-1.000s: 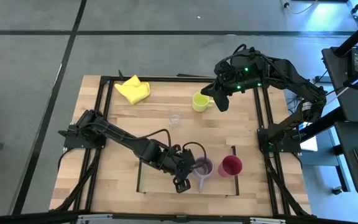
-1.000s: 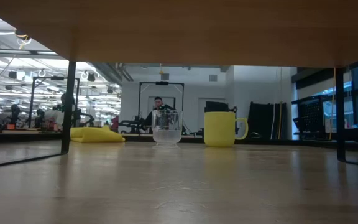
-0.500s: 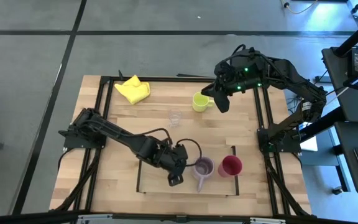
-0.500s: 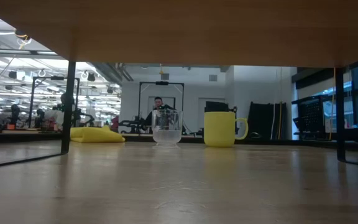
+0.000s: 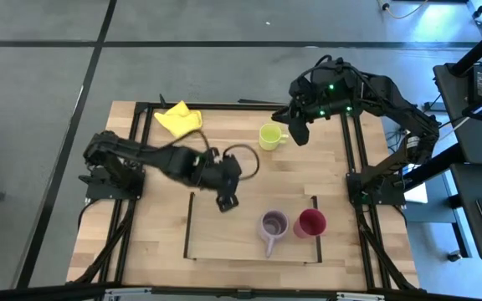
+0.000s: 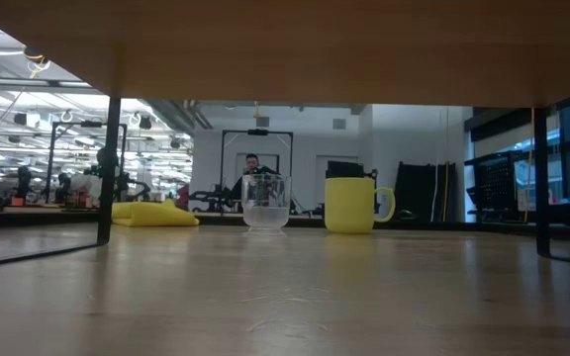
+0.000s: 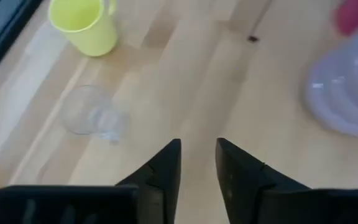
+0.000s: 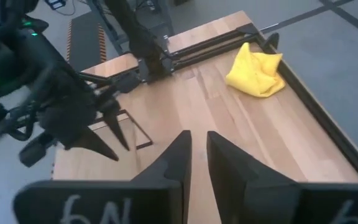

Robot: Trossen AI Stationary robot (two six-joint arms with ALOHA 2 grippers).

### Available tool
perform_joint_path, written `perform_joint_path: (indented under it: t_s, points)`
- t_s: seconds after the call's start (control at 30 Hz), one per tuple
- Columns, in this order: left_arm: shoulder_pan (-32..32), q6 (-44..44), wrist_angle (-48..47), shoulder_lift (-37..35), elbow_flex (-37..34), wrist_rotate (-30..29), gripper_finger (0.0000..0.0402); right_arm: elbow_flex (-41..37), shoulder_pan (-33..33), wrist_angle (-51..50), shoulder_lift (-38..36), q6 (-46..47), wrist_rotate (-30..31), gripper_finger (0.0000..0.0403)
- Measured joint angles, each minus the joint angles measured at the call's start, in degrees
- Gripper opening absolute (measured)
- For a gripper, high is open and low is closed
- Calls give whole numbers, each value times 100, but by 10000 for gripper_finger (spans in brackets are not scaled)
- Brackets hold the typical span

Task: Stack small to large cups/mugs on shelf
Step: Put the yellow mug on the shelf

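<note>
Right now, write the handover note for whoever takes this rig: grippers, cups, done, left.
Left gripper: empty, at the shelf's far edge, fingers slightly apart.
Right gripper: empty, beside the yellow-green mug, fingers nearly together.
Done: purple mug and red cup stand side by side on the shelf.
Left: clear glass and yellow-green mug, both on the table beyond the shelf.

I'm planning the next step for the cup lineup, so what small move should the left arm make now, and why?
Probably ease the left gripper forward toward the clear glass. The purple mug and red cup already stand on the shelf, the glass stands just ahead, and the gripper is empty.
</note>
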Motion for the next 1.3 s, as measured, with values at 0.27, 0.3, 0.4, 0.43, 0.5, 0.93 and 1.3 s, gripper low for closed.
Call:
perform_joint_path:
  t_s: [0.27, 0.3, 0.4, 0.43, 0.5, 0.93, 1.3]
  points:
    - [856, 1186, -32, -10, -2, 114, 103, 4, -921, -945, 56, -3, -7, 116]
    - [902, 1319, 39, -47, -2, 127, 103, 3, -1073, -1082, 94, -24, -7, 129]
    - [1102, 1608, 233, -133, 2, 352, 105, 4, -1462, -1223, 261, -191, -6, 164]
    - [1189, 1666, 192, -155, -2, 469, 105, 4, -1587, -1215, 338, -249, -32, 174]
    - [1387, 1918, 220, -182, -2, 817, 104, 7, -1782, -1165, 553, -258, -231, 187]
    - [3043, 3810, 245, -386, -4, 2970, 102, -2, -2191, -1822, 2138, 135, -522, 194]
    - [4178, 4103, 786, -393, -4, 3777, 100, -2, -2234, -2139, 2814, -313, -507, 194]
